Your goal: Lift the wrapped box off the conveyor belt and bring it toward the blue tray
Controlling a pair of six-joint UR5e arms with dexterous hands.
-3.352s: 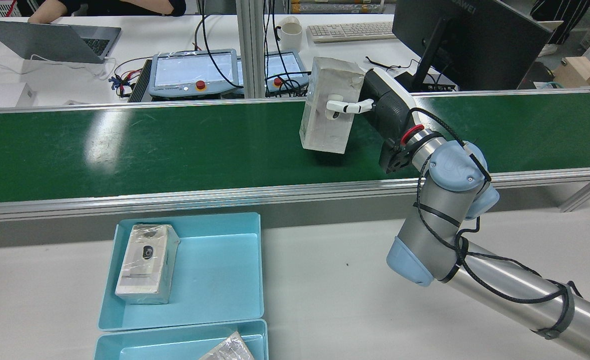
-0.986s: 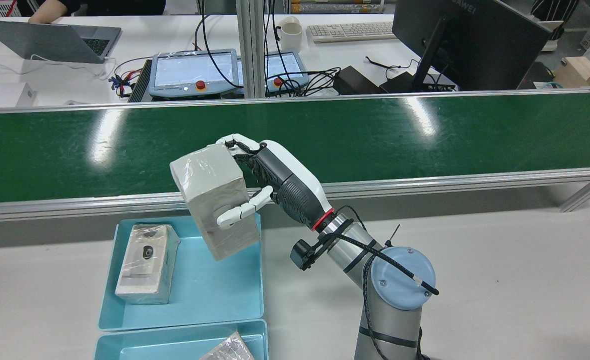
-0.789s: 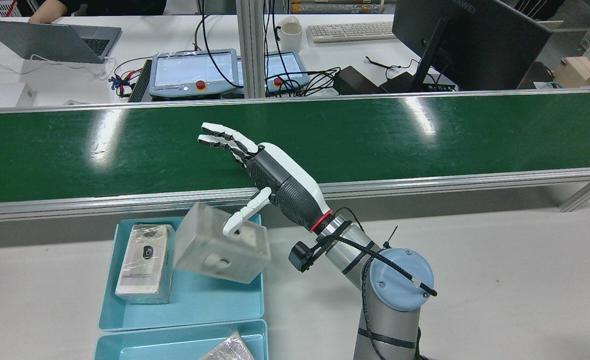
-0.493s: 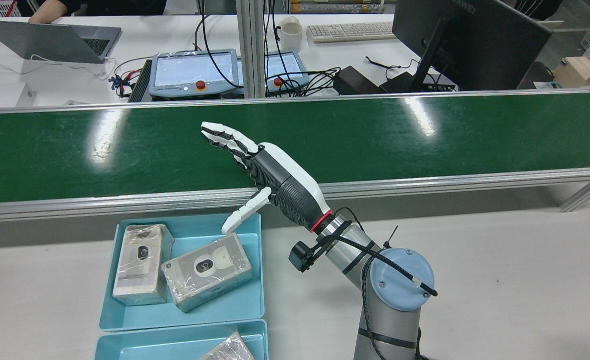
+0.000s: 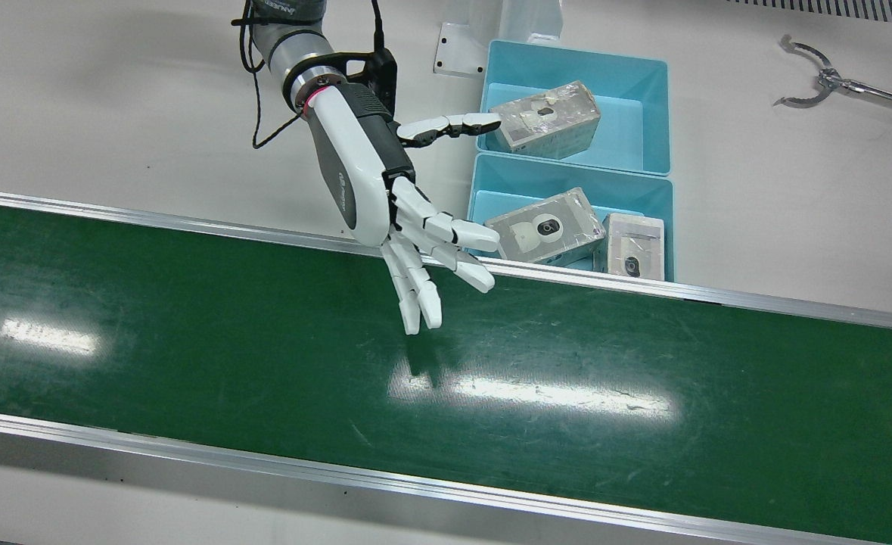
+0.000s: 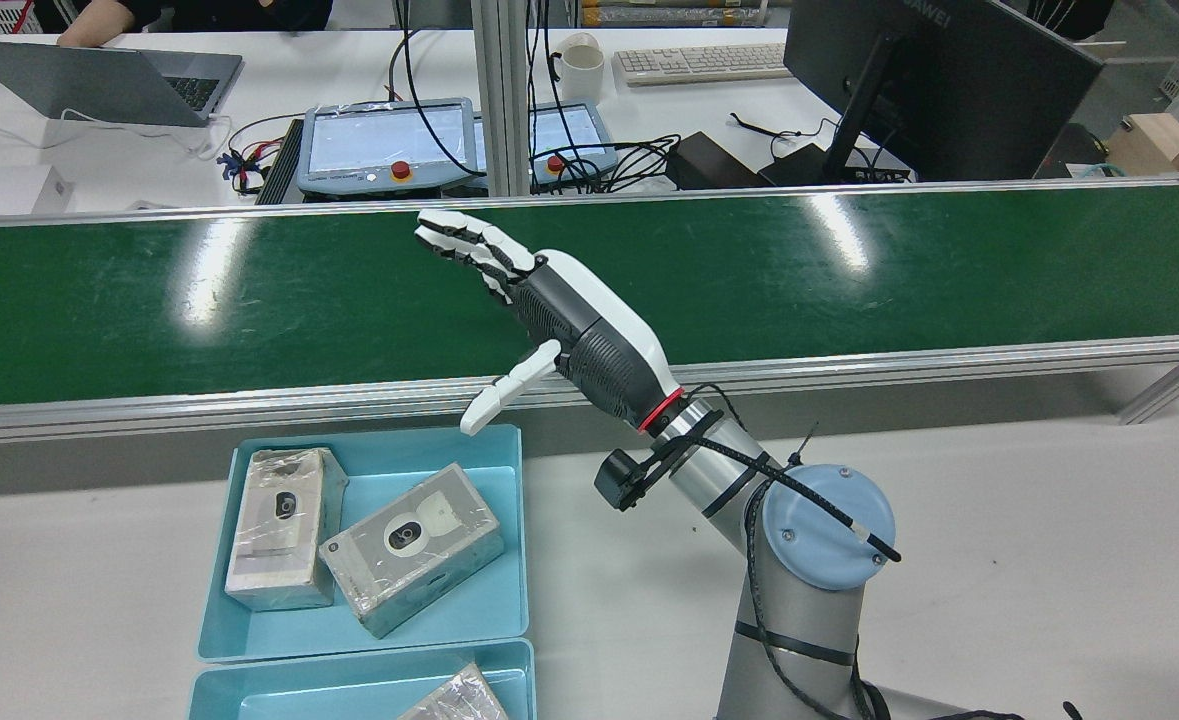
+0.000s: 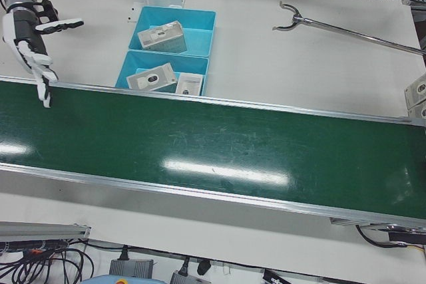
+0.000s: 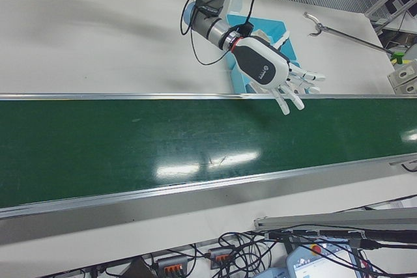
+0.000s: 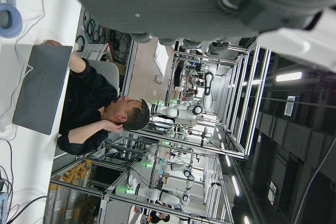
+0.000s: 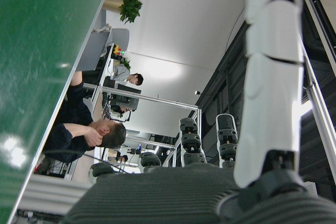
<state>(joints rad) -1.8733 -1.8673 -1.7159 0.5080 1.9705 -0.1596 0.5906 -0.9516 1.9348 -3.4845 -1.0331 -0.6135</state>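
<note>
- The right hand (image 6: pixel 549 320) is empty, with fingers spread wide, and hovers over the near edge of the long green conveyor belt (image 6: pixel 249 290).
- The left hand appears only in its own camera, as a dark blurred underside; I cannot tell whether it is open or closed.
- The film-wrapped grey box (image 6: pixel 411 548) lies askew inside the shallow light-blue plastic tray (image 6: pixel 509 500), at about 7 o'clock from the right hand in the rear view, touching a second wrapped box (image 6: pixel 284 527).
- Judged from this, the carry is done and the box released.
- The belt shows no other parcel; the next move probably calls for pulling the right hand clear above the white tabletop (image 6: pixel 949 480).
</note>
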